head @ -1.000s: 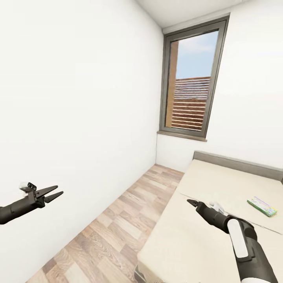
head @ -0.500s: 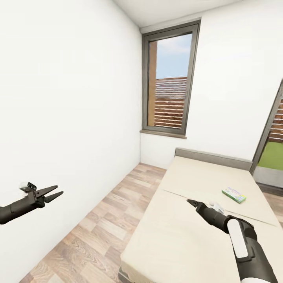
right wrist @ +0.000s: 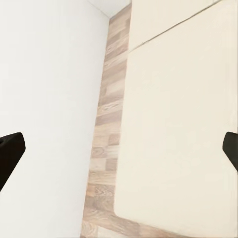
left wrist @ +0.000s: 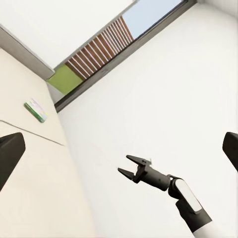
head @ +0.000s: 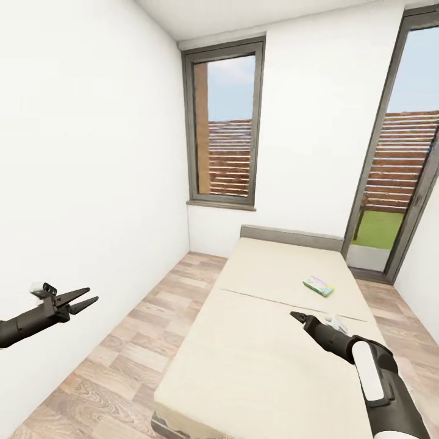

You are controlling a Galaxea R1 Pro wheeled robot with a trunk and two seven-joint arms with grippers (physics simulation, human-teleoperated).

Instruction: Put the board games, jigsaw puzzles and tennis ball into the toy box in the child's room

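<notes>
From the head, the left gripper hangs spread and empty beside the left wall; the right gripper hovers over the bed, its spread unclear. A board game lies beyond it, farther right. The left wrist shows the right gripper parted, empty, well apart from that board game.

1. White walls close in a narrow room under even daylight.
2. Wood-plank floor runs from 7 o'clock toward 12.
3. A tall dark-framed window stands at 12 o'clock, showing slatted boards and sky.
4. A glazed door at 2 o'clock shows grass outside.
5. White ceiling sits at 12 o'clock.
</notes>
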